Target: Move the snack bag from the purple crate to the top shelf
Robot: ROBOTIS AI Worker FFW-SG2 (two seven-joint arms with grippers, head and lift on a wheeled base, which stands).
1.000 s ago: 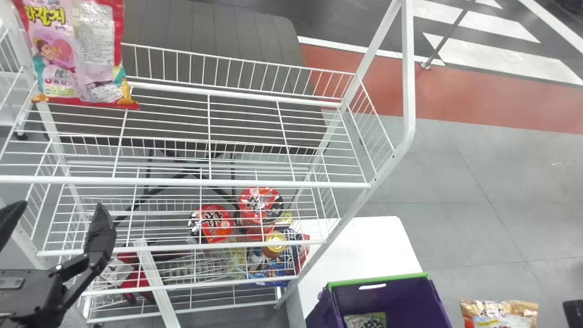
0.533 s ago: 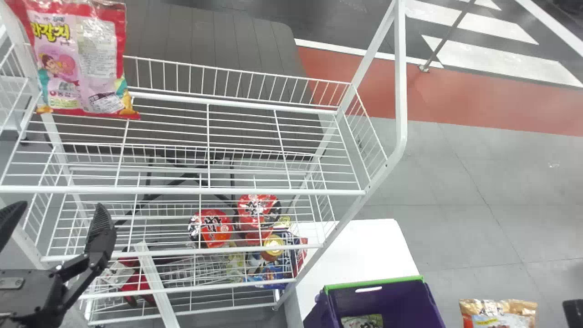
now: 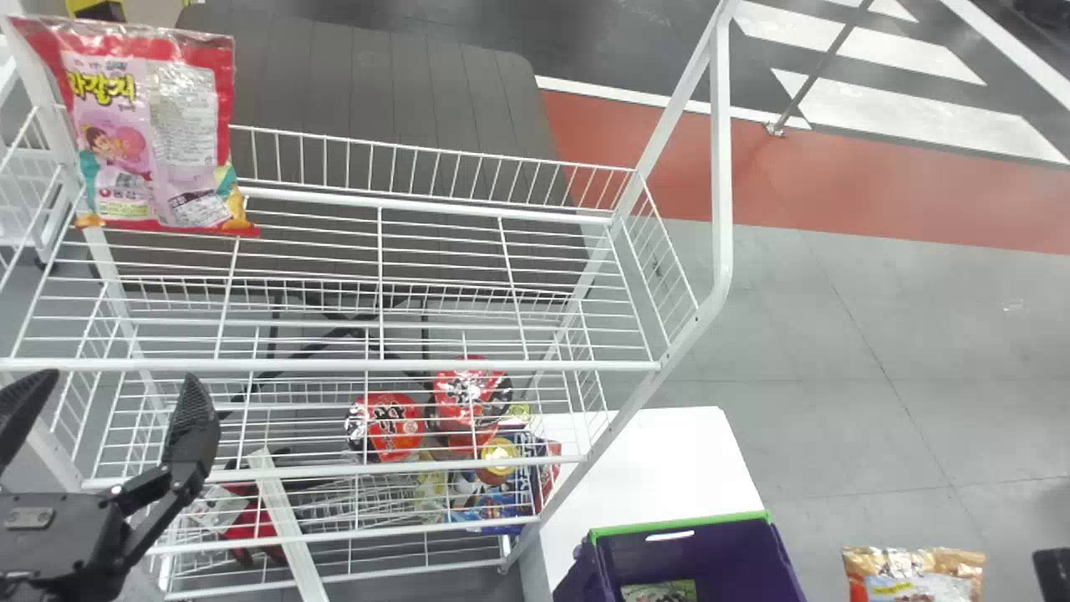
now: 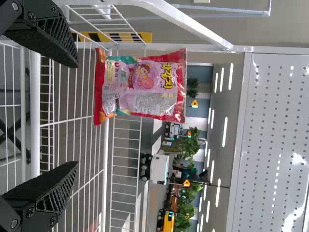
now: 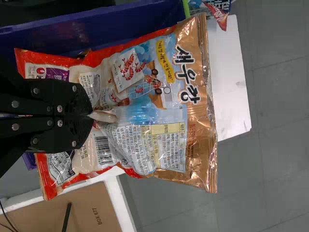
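In the head view my left gripper stands open before the white rack's left side. The left wrist view has that gripper with its fingers wide apart. A pink and red snack bag stands upright at the left end of the top shelf, apart from the fingers. My right gripper is at the head view's lower right edge, beside an orange and gold snack bag. The right wrist view has this gripper shut on the bag, pinching its middle. The purple crate stands right of the rack.
Red-lidded cups and other packets lie on the lower rack levels. A white table is under the crate. The rack's slanted right post rises between the top shelf and the floor at right. A cardboard box shows below the held bag.
The rack, its pink bag and the crate have shifted slightly down in the head view, the rack's right side and the crate also a little left. Both grippers hold nearly the same place there.
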